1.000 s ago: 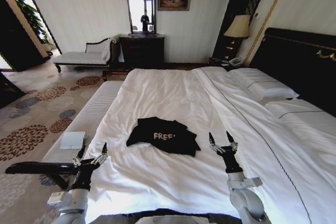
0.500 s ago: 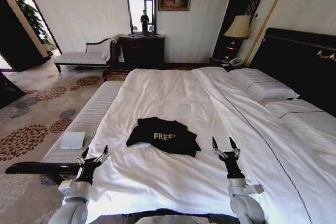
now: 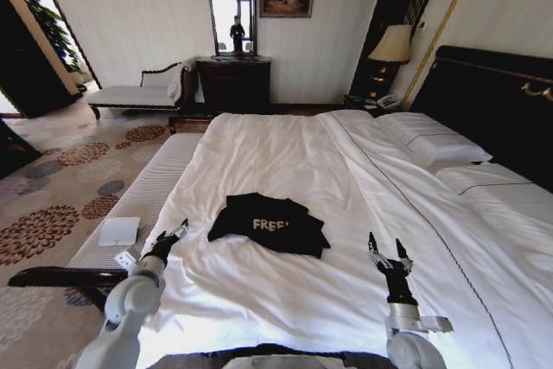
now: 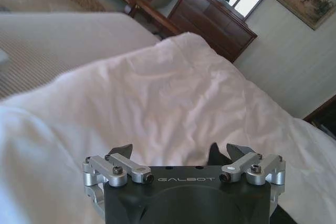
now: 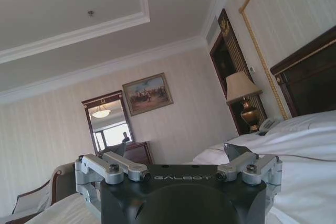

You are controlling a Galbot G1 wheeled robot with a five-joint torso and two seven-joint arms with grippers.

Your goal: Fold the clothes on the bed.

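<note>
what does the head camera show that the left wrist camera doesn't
Head view alone: the black T-shirt's FREE! lettering, the right gripper open above the sheet, the pillows and the lamp. Left wrist view alone: a close look at the left gripper, fingers open, aimed along the rumpled sheet. Both: the bed, the dresser and the mirror.

From the head camera I read white lettering, "FREE", on the chest of the black T-shirt [image 3: 269, 225] lying on the bed [image 3: 285, 162]; the end of the word folds into the cloth, so I cannot make out anything after the last E. It sits at about twelve o'clock from me. On both wrist cameras I read "GALBOT" in pale capitals on the dark housing of the left pincer [image 4: 181, 153] and the right pincer [image 5: 178, 153]. Nothing else reads clearly.
</note>
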